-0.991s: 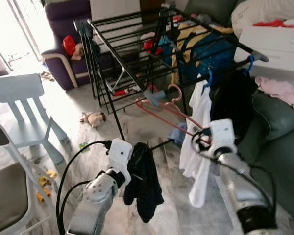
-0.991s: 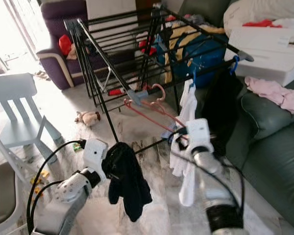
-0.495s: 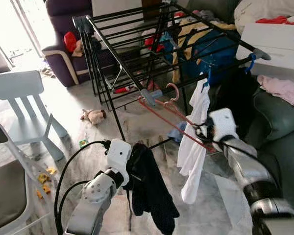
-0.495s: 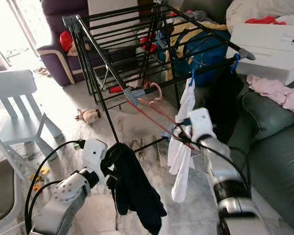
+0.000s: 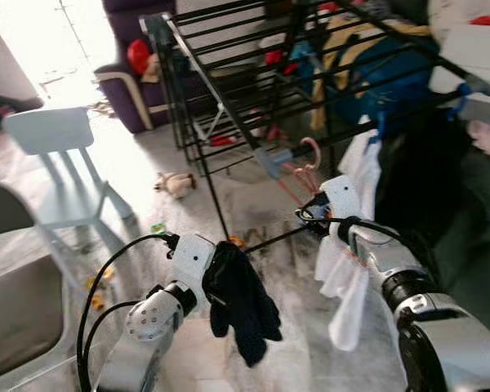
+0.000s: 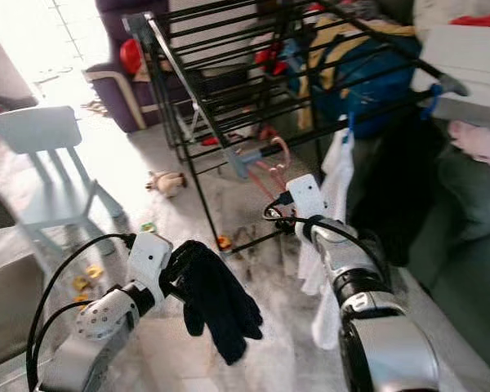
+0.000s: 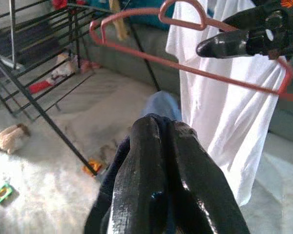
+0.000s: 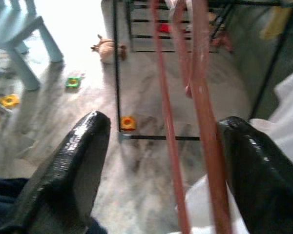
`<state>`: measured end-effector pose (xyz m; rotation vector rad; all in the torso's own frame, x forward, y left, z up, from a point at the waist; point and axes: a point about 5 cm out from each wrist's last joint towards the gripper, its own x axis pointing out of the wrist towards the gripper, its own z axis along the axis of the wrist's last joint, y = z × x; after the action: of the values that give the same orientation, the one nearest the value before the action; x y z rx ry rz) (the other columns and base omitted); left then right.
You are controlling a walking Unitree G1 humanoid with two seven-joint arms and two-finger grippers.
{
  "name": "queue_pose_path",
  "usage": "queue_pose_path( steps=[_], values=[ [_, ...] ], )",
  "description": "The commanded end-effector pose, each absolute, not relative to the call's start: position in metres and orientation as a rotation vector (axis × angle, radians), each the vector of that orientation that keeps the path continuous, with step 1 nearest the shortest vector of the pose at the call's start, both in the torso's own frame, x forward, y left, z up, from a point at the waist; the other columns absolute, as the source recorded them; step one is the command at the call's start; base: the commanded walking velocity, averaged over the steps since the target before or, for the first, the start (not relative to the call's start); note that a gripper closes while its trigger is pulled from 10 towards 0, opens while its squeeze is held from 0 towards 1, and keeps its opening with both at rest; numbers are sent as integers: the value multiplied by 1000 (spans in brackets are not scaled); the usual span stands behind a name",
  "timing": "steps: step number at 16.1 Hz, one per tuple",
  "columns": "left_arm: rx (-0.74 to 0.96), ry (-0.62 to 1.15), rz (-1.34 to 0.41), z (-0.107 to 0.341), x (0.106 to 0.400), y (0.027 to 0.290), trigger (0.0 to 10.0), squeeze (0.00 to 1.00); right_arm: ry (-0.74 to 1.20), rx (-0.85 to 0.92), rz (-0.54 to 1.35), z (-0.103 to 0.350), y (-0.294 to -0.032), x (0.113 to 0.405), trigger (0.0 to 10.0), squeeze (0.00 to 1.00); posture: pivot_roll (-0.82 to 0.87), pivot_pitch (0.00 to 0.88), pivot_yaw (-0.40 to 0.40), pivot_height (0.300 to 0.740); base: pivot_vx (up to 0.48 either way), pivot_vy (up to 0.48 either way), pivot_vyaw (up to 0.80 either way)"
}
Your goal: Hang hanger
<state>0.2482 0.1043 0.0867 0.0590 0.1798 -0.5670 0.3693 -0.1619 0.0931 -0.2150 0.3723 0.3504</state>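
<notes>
A pink wire hanger has its hook at the grey joint of the black drying rack. Its bars run down between the fingers of my right gripper, which stand wide apart in the right wrist view, with one hanger bar close against one finger. A white shirt droops from a blue hanger on the rack, under my right arm. My left gripper is shut on a dark navy garment that hangs below it, left of the hanger.
A light blue child's chair and a grey chair stand at the left. A purple armchair is behind the rack, and a green sofa is to the right. A stuffed toy and small toys lie on the marble floor.
The camera has swung, shifting the whole scene. My right gripper has come lower and nearer the rack's end, and the hanger now slopes steeply. The left gripper still holds the dark garment.
</notes>
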Motion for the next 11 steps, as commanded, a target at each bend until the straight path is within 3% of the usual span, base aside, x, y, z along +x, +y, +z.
queue_pose_path(
  steps=[1, 11],
  values=[
    [77, 150, -578, 95, 250, 105, 10000, 0, 352, -198, 347, 98, -158, 373, 0, 0, 0, 0, 141, 740, 0, 0, 0],
    [76, 155, -601, 94, 248, 98, 10000, 0, 333, -233, 282, 91, -157, 371, 0, 0, -13, 0, 124, 740, 0, 0, 0]
  ],
)
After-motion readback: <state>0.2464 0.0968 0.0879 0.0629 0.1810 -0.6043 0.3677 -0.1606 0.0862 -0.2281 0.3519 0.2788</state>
